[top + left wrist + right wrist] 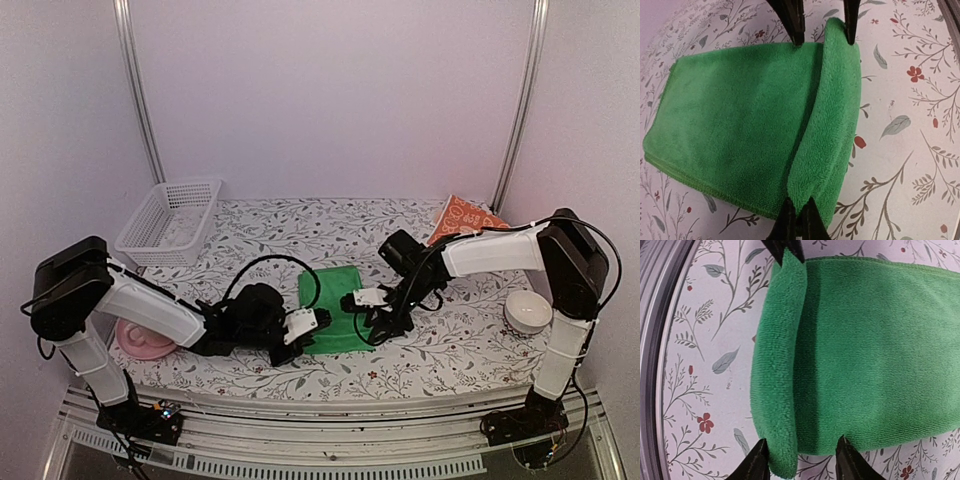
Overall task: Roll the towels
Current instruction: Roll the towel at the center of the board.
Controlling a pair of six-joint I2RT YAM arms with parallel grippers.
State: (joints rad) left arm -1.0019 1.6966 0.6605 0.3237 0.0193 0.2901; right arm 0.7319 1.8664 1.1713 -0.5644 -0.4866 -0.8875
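Observation:
The green towel (pixel 333 292) lies flat on the flowered table in the middle, with its near edge folded over into a first roll. In the left wrist view, my left gripper (pixel 799 220) is shut on one end of that folded edge of the green towel (pixel 740 110). In the right wrist view, my right gripper (pixel 802 460) is open, its fingers either side of the other end of the fold on the green towel (pixel 875 350). In the top view the left gripper (pixel 305 325) and right gripper (pixel 365 305) face each other across the towel. The orange-red patterned towel (pixel 462 217) lies at the back right.
A white basket (pixel 170 222) stands at the back left. A pink dish (pixel 140 342) sits under my left arm. A white bowl (pixel 527 312) stands at the right, by the right arm's base. The table's front edge is just near of the green towel.

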